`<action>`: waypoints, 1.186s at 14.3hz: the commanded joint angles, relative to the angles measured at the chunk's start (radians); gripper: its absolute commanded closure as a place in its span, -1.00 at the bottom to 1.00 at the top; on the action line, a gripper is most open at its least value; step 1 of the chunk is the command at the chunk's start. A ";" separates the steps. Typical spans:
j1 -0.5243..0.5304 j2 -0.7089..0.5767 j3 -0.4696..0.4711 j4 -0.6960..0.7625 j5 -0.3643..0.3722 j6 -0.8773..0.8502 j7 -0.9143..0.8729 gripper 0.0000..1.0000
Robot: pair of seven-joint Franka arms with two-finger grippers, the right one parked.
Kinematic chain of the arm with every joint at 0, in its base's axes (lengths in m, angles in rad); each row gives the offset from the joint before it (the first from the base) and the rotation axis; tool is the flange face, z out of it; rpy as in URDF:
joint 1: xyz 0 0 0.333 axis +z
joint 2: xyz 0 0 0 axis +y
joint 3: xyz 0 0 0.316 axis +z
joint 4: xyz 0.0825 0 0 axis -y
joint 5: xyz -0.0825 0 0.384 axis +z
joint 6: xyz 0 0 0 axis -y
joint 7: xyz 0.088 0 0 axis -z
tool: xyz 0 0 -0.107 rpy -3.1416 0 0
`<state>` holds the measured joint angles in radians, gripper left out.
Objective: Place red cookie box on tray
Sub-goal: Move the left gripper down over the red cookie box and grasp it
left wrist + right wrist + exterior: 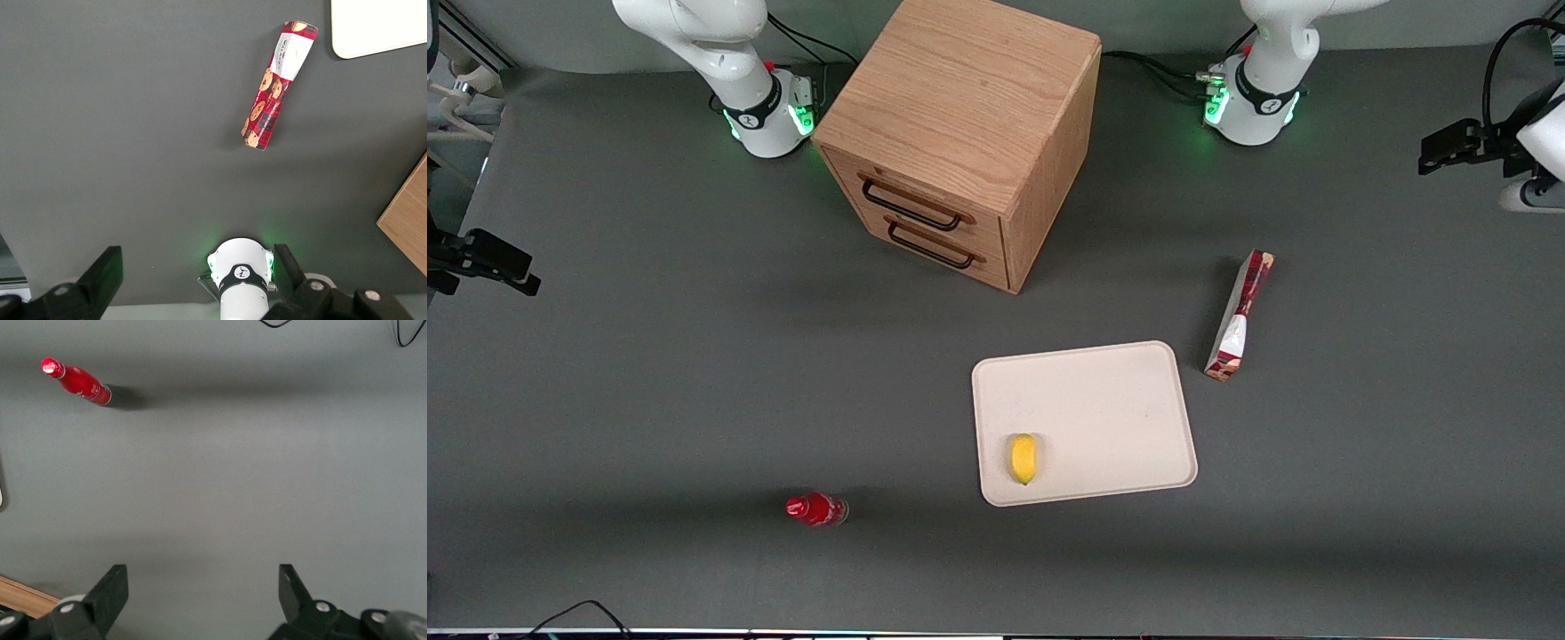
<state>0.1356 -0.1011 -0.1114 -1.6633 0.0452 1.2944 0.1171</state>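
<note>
Below the end effector (193,283), which is hanging high with its fingers spread wide and nothing between them, the grey tabletop (649,373) is lying flat, matte and mostly bare. Toward the parked arm's end from the end effector, a wooden cabinet (960,133) with two drawers is standing well apart from it. Lower and nearer the front camera than the end effector, the tray (1103,400) is resting flat, with a small yellow fruit (1024,458) sitting on it near one corner. Nearer to the end effector than the tray, the box (1240,316) is lying on the tabletop just beside the tray's edge, not touching it, long and thin, angled slightly against that edge. A red bottle (815,509) is standing farthest of all from the end effector, toward the parked arm's end.

Nothing is grasped yet, so the whole pick appears to be ahead. The box looks narrow and light, so a descent not lined up across its short width is likely to be pushing it along the tabletop or twisting it instead of clamping it. Gripping near one end risks the long body drooping or swinging. On placement, its length is close to the tray's width, so a skewed release could be leaving an end overhanging the rim or knocking the fruit.
</note>
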 commanded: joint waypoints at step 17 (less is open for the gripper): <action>-0.011 0.262 -0.250 -0.266 -0.088 0.463 -0.123 -1.00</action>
<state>0.1237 0.1792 -0.3461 -1.8050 -0.0291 1.6376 -0.0075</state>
